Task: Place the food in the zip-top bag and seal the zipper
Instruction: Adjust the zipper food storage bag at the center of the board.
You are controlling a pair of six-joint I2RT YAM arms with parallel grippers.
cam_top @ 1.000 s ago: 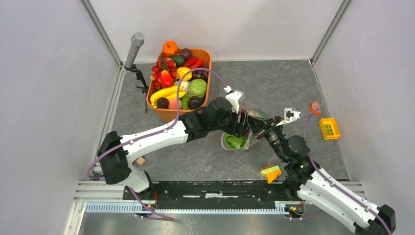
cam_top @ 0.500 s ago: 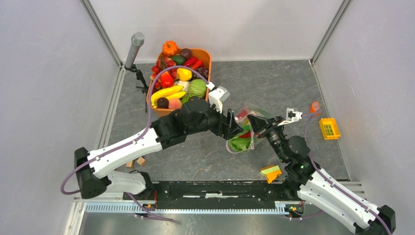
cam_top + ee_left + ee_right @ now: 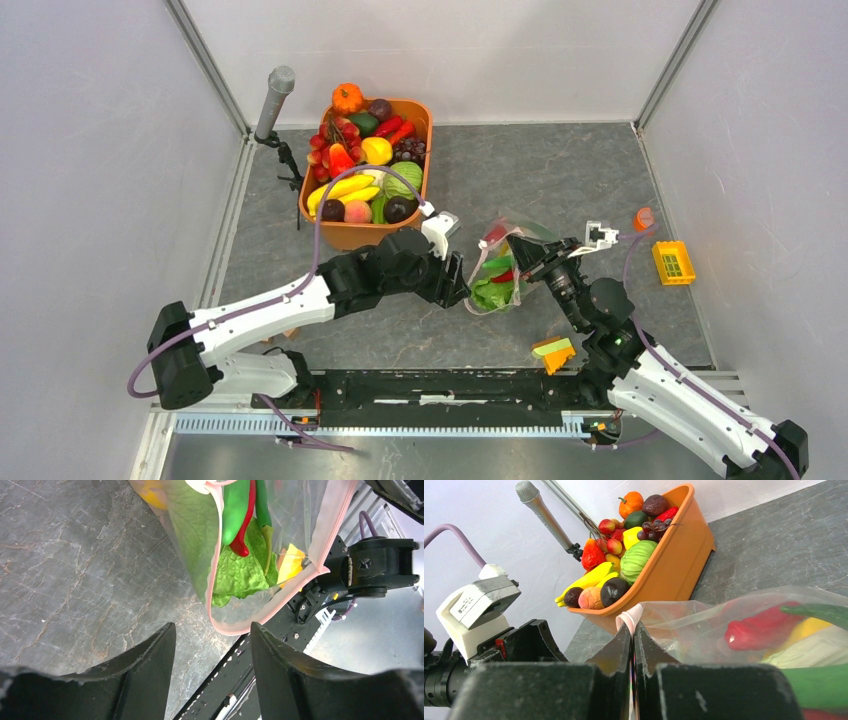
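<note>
Left gripper (image 3: 210, 632) has backed out of the bag (image 3: 305, 525) within the last second. A second ago it was right at the mouth; now it sits just beside the bag on the tub side, jaws apart and nothing in them. This reads as a drop done and the arm lining up to grasp the bag's free rim.

Right gripper (image 3: 633, 630) is clenched on the bag's rim, pinching the zipper (image 3: 340, 525) strip and holding the mouth up (same spot all through the last second).

Bag is mid-table, between the two grippers, and its mouth gapes towards the left wrist camera.
- Inside are the cabbage (image 3: 240, 572) at the bottom and the chili (image 3: 241, 542) lying on it.
- The green vegetable (image 3: 231, 515) sits just beside the chili, touching it.
- A yellow piece shows through the plastic.
- All the food seems to be in the bag, though I can't count items hidden under the leaf.

Zipper is unsealed, with the pink strips well apart. My read is that loading is done and sealing is what's left. That needs the left gripper back on the opposite rim to bring the strips together. The risk is that crinkly plastic folds and the strips misalign.

Tub (image 3: 345, 238) is at the back left, heaped with other toy fruit and apart from the bag. Wedge (image 3: 553, 352) lies on the table near the right arm, outside the bag.
</note>
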